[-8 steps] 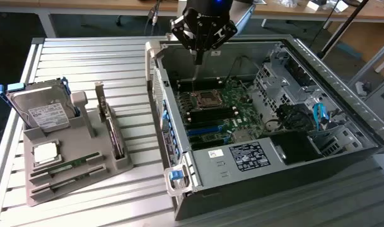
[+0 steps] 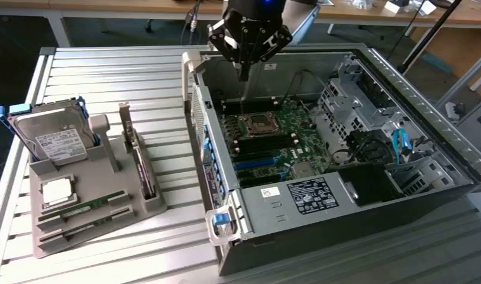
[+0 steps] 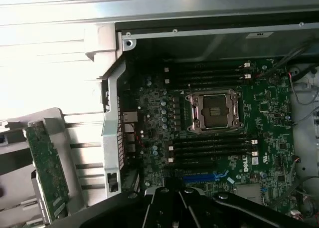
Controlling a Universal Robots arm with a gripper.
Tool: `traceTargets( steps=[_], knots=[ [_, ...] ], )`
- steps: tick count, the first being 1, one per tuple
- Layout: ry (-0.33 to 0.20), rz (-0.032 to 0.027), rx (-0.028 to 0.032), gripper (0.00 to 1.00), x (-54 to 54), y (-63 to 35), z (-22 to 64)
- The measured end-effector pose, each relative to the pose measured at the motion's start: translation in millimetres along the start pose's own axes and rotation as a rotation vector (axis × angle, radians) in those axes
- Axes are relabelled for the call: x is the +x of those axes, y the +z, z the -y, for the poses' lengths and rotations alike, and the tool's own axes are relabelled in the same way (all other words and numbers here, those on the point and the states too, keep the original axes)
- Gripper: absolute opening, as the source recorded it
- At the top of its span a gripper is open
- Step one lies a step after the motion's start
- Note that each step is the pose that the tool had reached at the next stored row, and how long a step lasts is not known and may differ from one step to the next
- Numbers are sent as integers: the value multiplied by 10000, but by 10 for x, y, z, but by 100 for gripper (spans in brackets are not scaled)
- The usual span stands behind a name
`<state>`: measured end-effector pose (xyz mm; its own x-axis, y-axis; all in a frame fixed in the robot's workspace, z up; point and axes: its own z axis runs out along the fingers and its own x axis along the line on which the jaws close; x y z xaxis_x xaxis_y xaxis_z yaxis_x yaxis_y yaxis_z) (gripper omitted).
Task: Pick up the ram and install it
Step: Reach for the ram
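The black tool (image 2: 242, 74) is pinched shut with nothing in it, and it hangs over the open metal computer box (image 2: 256, 220) with its green board (image 2: 303, 155). The ram (image 2: 82, 207) is a long, thin, flat green stick. It lies in a slot of the gray plastic holder (image 2: 157, 207) on the ridged metal counter (image 2: 106, 71), well apart from the tool.

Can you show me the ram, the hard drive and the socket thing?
ram (image 2: 82, 206): exterior view, middle of green stick.
hard drive (image 2: 61, 144): exterior view, on its label.
processor socket (image 3: 215, 111): wrist view, its middle.
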<state>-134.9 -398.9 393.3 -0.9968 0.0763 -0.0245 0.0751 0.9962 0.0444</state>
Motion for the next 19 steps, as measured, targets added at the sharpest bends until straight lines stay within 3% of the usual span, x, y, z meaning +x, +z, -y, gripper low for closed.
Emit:
traceTargets(
  steps=[5, 19],
  knots=[
    [0, 0, 0, 10, 182, -5, 14],
    [-1, 3, 0, 10, 1075, -30, 82]
  ],
)
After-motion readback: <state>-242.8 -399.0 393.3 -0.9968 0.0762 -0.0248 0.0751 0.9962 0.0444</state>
